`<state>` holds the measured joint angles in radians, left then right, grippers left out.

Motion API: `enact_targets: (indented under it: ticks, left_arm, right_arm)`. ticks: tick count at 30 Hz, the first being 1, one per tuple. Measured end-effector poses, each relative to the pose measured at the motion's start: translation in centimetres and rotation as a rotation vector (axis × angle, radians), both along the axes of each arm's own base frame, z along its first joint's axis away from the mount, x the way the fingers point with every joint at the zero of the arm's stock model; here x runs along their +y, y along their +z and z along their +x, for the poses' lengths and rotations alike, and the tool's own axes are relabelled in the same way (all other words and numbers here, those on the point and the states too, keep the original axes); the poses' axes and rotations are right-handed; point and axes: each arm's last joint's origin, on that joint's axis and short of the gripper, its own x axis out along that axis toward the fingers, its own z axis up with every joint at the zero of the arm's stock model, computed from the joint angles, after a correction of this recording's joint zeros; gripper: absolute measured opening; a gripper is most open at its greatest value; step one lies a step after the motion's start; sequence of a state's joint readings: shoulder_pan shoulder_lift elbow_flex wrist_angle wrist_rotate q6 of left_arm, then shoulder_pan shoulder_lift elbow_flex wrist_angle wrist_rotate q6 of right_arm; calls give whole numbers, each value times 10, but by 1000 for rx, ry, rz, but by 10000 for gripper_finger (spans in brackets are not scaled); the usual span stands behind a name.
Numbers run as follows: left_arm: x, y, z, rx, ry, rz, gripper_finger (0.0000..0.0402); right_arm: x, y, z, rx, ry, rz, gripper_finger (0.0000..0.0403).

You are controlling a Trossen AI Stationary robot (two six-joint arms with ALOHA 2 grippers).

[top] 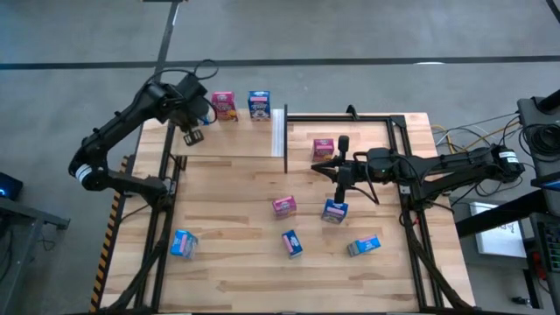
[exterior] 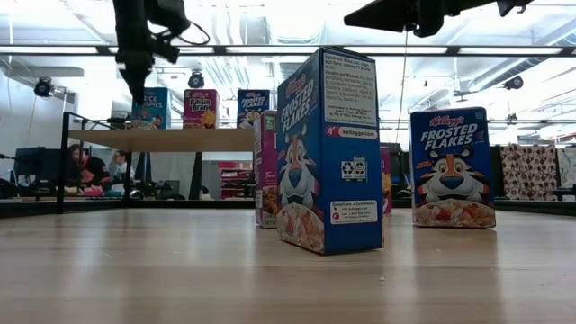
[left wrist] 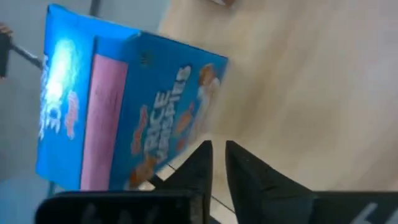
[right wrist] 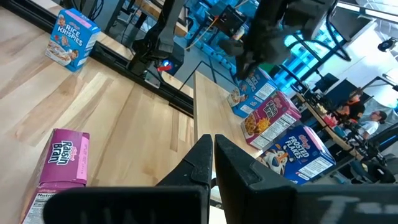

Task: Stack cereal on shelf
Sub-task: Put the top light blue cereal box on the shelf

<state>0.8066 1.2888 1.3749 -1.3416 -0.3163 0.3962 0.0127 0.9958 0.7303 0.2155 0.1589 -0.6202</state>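
Standing on the shelf (top: 229, 140) near its far edge are a pink Raisin Bran box (top: 225, 106) and a blue Frosted Flakes box (top: 259, 105), side by side; the left wrist view adds a blue Rice Krispies box (left wrist: 127, 109) with a pink side panel close to the left gripper (top: 192, 135), which hovers over the shelf's left part with its fingers nearly together, holding nothing. On the plank tabletop (top: 227, 280), another pink box (top: 324, 149) stands just right of the shelf's white strip (top: 279, 131). The right gripper (top: 340, 187) hangs between that box and a blue box (top: 334, 211) at mid-table, fingers pressed together and empty. Beside these stands a pink Raisin Bran box (top: 283, 206). Three blue boxes (top: 291, 243) (top: 364, 247) (top: 183, 244) sit toward the near edge. The low view reads "Kellogg's Frosted Flakes" (exterior: 452, 167) on a front.
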Motion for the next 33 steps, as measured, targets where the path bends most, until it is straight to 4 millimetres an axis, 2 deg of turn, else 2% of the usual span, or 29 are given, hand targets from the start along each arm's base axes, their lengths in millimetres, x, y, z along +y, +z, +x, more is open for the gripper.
enact_targets:
  ticks: [3,8,20,33]
  left_arm:
    - [3,-10,2,11,-10,7,3]
    - [5,-22,4,14,-10,14,2]
    - [12,-36,5,73,28,98,0]
    - [15,-36,8,31,40,135,0]
  right_arm:
    - [0,0,0,-2,0,0,9]
    - [0,0,0,-2,0,0,9]
    - [0,0,0,-3,0,0,9]
    - [0,0,0,-3,0,0,9]
